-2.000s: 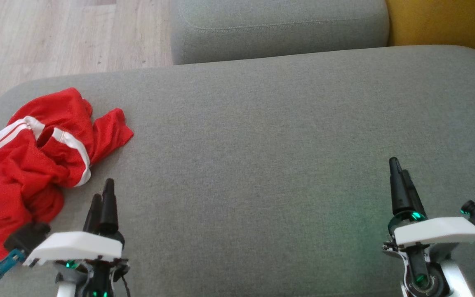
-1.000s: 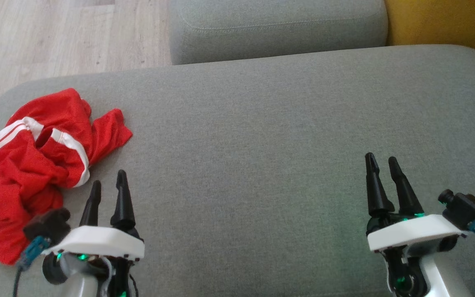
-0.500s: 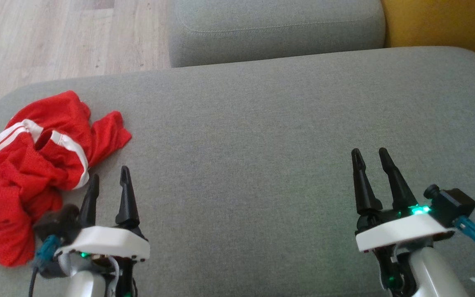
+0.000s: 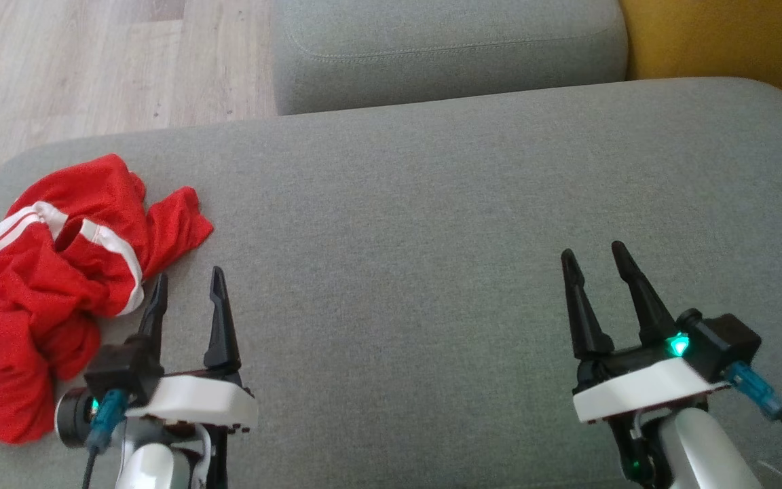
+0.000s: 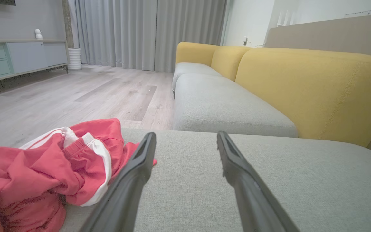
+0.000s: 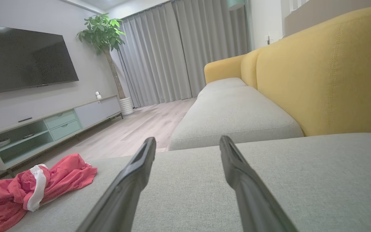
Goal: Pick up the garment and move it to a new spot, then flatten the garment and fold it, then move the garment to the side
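Observation:
The garment (image 4: 45,285) is red mesh with white stripes, crumpled in a heap at the left end of the grey sofa seat (image 4: 432,238). It also lies at the lower left of the left wrist view as the garment (image 5: 43,174), and far left in the right wrist view as the garment (image 6: 27,190). My left gripper (image 4: 187,282) stands open just to the right of the heap, its left finger close beside the fabric, nothing between the fingers. Well to the right, my right gripper (image 4: 591,255) is open and empty above bare cushion.
A second grey seat cushion (image 4: 445,47) lies beyond the one in front, with a yellow backrest (image 4: 730,41) to the right. Wooden floor (image 4: 92,61) shows past the seat's far left edge. A TV cabinet (image 6: 43,129) stands across the room.
Both grippers have turned so their fingers stand spread apart, and both have shifted slightly: the left one up towards the garment's edge, the right one leftward. The garment has not moved.

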`<state>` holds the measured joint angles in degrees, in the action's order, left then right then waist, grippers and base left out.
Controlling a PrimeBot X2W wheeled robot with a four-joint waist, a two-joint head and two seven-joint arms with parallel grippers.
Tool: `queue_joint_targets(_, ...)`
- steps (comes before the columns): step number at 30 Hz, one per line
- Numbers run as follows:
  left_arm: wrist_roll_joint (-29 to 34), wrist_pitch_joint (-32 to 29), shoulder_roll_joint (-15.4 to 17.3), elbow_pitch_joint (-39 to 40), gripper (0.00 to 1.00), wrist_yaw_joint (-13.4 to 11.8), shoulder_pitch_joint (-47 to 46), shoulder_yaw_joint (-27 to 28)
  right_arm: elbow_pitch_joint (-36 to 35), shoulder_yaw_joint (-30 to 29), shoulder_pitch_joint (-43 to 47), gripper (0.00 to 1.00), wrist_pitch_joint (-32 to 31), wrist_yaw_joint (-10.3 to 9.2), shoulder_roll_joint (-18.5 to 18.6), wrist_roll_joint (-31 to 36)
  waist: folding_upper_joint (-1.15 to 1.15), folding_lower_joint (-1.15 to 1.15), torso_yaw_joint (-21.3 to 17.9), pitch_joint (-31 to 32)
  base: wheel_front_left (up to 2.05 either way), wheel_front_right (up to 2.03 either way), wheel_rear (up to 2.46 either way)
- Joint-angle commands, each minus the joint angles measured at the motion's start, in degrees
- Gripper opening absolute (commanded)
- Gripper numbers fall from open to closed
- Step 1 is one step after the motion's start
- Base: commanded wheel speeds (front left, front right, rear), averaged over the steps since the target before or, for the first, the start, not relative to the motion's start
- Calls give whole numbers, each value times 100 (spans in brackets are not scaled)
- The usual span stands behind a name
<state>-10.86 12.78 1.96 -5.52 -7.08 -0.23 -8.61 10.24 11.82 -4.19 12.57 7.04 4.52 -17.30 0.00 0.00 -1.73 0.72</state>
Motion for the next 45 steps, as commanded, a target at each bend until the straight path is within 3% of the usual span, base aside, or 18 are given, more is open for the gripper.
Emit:
queue_joint_targets(1, 222, 84, 87, 261, 100, -46, -279, 119, -207, 167, -368, 100, 104, 42, 48, 210, 0, 0, -2, 7, 0, 0, 0)
queue_joint_targets(9, 777, 218, 91, 334, 100, -146, -285, 39, -237, 270, -406, 100, 239, 45, 49, 739, 0, 0, -2, 16, 0, 0, 0)
queue_joint_targets(29, 744, 222, 92, 257, 100, -153, -305, 65, -251, 204, -378, 100, 242, 45, 18, 750, 0, 0, 72, -4, 0, 0, 0)
queue_joint_targets(36, 715, 222, 92, 153, 100, -194, -313, 155, -263, 253, -325, 100, 242, 45, 15, 677, 0, 0, 448, 5, 0, 0, 0)
queue_joint_targets(45, 645, 222, 92, 20, 100, -170, -262, 347, -299, 345, -233, 100, 242, 45, -1, 496, 0, 0, 1386, 35, 0, 0, 0)
